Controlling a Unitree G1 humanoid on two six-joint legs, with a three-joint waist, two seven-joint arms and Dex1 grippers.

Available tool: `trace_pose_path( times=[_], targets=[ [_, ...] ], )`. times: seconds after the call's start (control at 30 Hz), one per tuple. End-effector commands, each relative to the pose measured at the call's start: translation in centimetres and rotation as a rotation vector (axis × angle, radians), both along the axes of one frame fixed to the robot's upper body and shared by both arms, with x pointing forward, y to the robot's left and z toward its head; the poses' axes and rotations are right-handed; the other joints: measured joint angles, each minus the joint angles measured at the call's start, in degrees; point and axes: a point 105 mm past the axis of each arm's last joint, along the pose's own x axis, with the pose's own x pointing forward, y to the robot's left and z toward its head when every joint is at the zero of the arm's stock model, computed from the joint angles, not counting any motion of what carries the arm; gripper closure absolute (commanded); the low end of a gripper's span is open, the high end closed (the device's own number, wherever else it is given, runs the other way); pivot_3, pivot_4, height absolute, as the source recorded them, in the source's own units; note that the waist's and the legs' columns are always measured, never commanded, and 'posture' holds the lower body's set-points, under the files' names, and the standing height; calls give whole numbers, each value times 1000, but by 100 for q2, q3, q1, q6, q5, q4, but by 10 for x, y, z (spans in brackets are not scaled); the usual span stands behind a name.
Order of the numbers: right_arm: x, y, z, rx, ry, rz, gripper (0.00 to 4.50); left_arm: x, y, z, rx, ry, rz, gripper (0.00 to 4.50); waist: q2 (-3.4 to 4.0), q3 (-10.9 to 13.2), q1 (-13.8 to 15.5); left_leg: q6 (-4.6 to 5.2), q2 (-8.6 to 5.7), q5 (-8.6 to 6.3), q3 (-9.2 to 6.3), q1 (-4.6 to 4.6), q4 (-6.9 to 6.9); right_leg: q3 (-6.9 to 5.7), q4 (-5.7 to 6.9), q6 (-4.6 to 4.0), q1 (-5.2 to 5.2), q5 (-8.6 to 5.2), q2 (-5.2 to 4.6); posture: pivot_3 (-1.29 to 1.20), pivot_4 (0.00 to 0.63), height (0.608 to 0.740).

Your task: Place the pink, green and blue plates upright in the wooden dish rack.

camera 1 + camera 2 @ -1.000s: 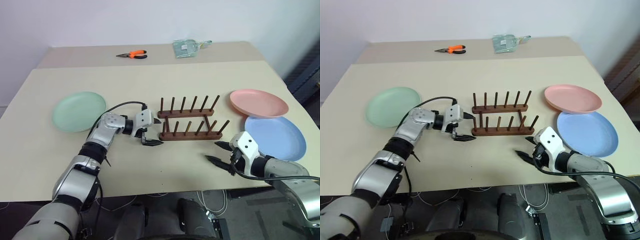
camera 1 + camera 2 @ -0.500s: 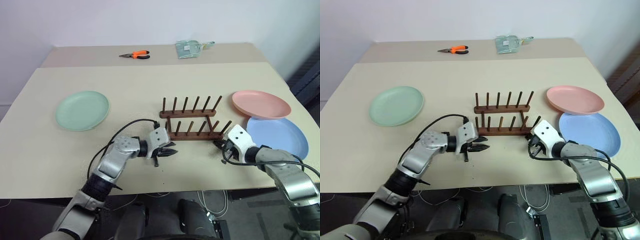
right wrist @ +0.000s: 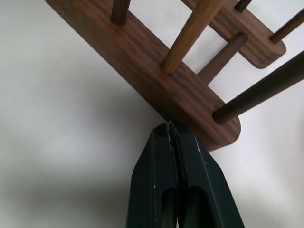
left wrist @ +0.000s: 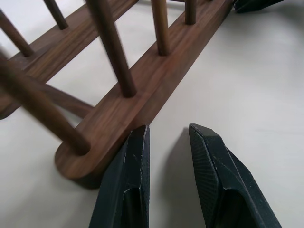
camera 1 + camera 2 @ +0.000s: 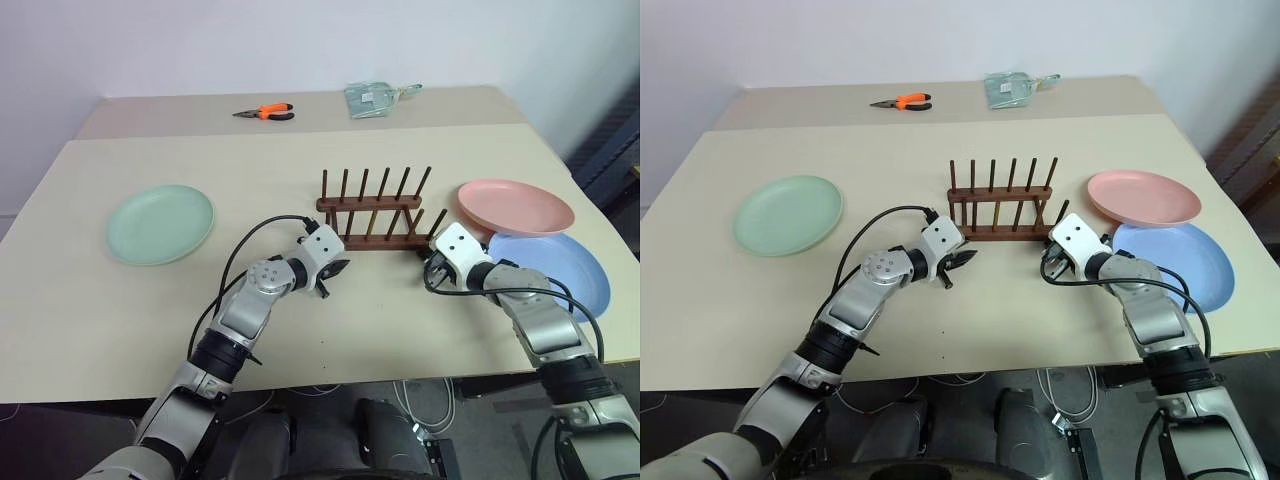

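The wooden dish rack (image 5: 372, 214) stands mid-table with nothing between its pegs. Flat on the table lie the green plate (image 5: 160, 223) at the left, the pink plate (image 5: 516, 206) at the right, and the blue plate (image 5: 560, 275) just in front of the pink one. My left gripper (image 4: 168, 130) is low at the left end of the rack's near bar (image 4: 142, 95). Its fingers stand a little apart with nothing between them, and one fingertip (image 4: 140, 135) touches the bar. My right gripper (image 3: 169, 124) is shut, tips against the right end of the near bar (image 3: 190, 102).
Orange-handled pliers (image 5: 265, 111) and a clear plastic bag (image 5: 375, 97) lie on the far table section. The blue plate sits close to the table's right front edge (image 5: 620, 350). Bare tabletop lies between the green plate and the rack.
Both grippers came in to the two ends of the rack's near bar. The left narrowed and the right shut. The rack has slid away from me across the table.
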Motion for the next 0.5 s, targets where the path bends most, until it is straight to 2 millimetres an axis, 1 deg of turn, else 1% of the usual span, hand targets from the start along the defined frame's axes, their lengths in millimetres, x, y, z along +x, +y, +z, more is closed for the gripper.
trace_pose_path(
  times=[0.03, 0.07, 0.1, 0.17, 0.23, 0.27, 0.3, 0.33, 0.37, 0.4, 0.43, 0.5],
  targets=[
    [3, 0, 11, 28, -19, 17, 4256, 6, 17, -16, 45, 36, 66, 3236, 0, 0, 2, 0, 0, 0, 0, 0, 0, 0, 0, -2, 0, 1, 0, 0, 150, 740],
    [1, 0, 12, 28, -14, 28, 3963, 5, 17, -15, 44, 35, 64, 3245, 1, 0, 2, 0, 0, 0, 0, 0, 0, 0, 0, -3, 0, 2, 0, 0, 150, 740],
    [-6, 1, 17, 8, -13, 78, 3681, 2, 15, -14, 43, 30, 47, 3245, 1, -1, 1, 0, 0, 0, 0, 0, 0, 0, 0, -2, 0, 2, 0, 0, 150, 740],
    [-20, 2, 34, -22, -34, 156, 2695, -8, 10, -7, 16, 20, -16, 3245, 3, -1, 1, 0, -1, 0, -1, -2, -1, 0, 0, -2, -1, 1, 0, 0, 150, 740],
    [-28, -9, 67, -55, -96, 158, 1762, -21, 6, 8, -51, 0, -93, 3245, 11, 3, -22, 0, 0, 0, -2, -8, -9, 0, -2, -1, -9, 0, 0, 0, 150, 740],
    [-30, -16, 83, -71, -131, 142, 1192, -28, 5, 16, -82, -10, -132, 3245, 18, 7, -45, 0, 0, -1, 1, -13, -10, 3, -4, -3, -14, 2, -1, 0, 150, 740],
    [-32, -22, 97, -83, -158, 129, 621, -34, 5, 21, -103, -19, -163, 3245, 20, 9, -65, 0, -2, 0, 3, -16, -9, 5, -5, -5, -17, 3, -2, 0, 150, 740],
    [-34, -26, 105, -92, -175, 120, 153, -37, 6, 25, -114, -27, -179, 3245, 19, 9, -67, 0, -2, 0, 4, -19, -9, 7, -5, -7, -19, 4, -2, 0, 150, 740],
    [-36, -32, 111, -118, -187, 112, 70, -38, 7, 27, -114, -34, -180, 3245, 17, 9, -66, 0, -2, -1, 3, -17, -9, 6, -5, -6, -17, 3, -3, 0, 150, 740],
    [-36, -45, 113, -186, -197, 87, 70, -37, 8, 27, -113, -33, -177, 3245, 17, 9, -64, 0, -1, -1, 0, -17, -8, 4, -6, -3, -16, 1, -2, 0, 150, 740],
    [-35, -57, 113, -247, -199, 59, 70, -37, 8, 26, -108, -32, -179, 3245, 14, 8, -51, 0, -1, -1, 1, -15, -7, 2, -7, 7, -13, -7, -2, 0, 150, 740],
    [-33, -75, 110, -348, -196, 19, 70, -38, 8, 25, -100, -34, -189, 3245, 13, 7, -44, 0, -1, -1, 0, -13, -5, 0, -11, -6, -4, -19, -2, 0, 150, 740]
  ],
)
